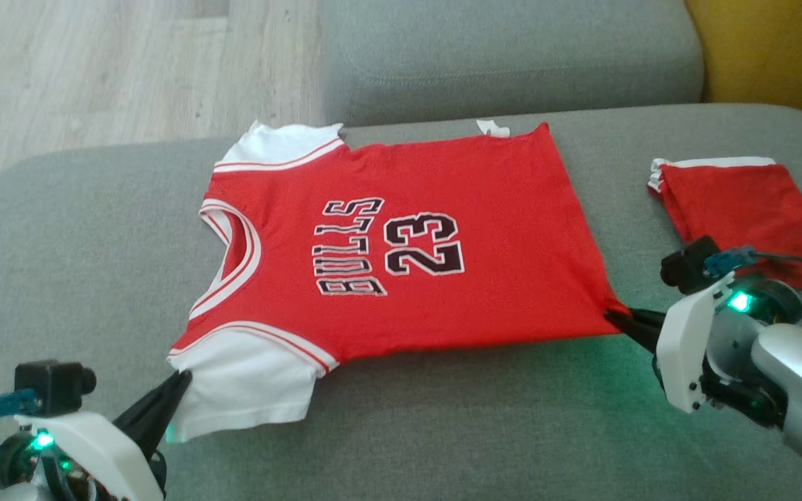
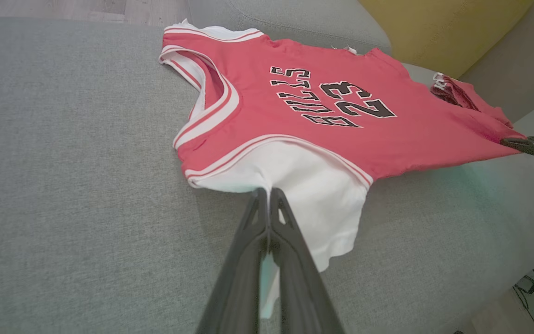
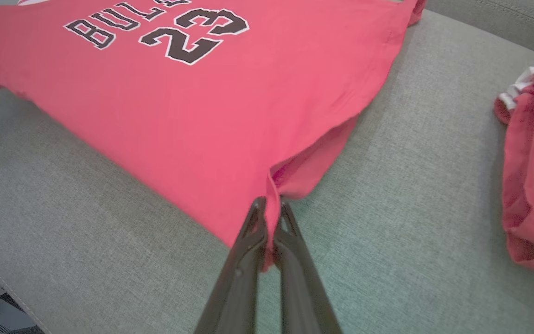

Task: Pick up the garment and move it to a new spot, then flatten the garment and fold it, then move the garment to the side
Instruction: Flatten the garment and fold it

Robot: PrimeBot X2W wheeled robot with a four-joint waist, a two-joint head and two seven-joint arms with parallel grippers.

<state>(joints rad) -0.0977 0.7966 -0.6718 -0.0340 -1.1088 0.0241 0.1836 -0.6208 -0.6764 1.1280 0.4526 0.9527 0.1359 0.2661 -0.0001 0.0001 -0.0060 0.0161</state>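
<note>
The garment (image 1: 387, 257) is a red jersey with white sleeves, "BULLS 23" on its front, spread flat on the grey sofa seat (image 1: 81, 250), collar toward the left. My left gripper (image 1: 179, 380) is shut on the near white sleeve (image 2: 313, 195), pinching the cloth between its dark fingers (image 2: 253, 241). At the jersey's near right hem corner my right gripper (image 1: 613, 317) is shut on the red cloth (image 3: 230, 153), which is gathered up between its fingertips (image 3: 254, 218). The right gripper also shows at the right edge of the left wrist view (image 2: 510, 142).
A second red garment with white trim (image 1: 742, 209) lies bunched on the seat at the right, close beside my right arm. The sofa backrest (image 1: 505, 56) rises behind the jersey. Wooden floor (image 1: 95, 62) lies beyond the left edge, a yellow surface (image 1: 777, 49) at the far right.
</note>
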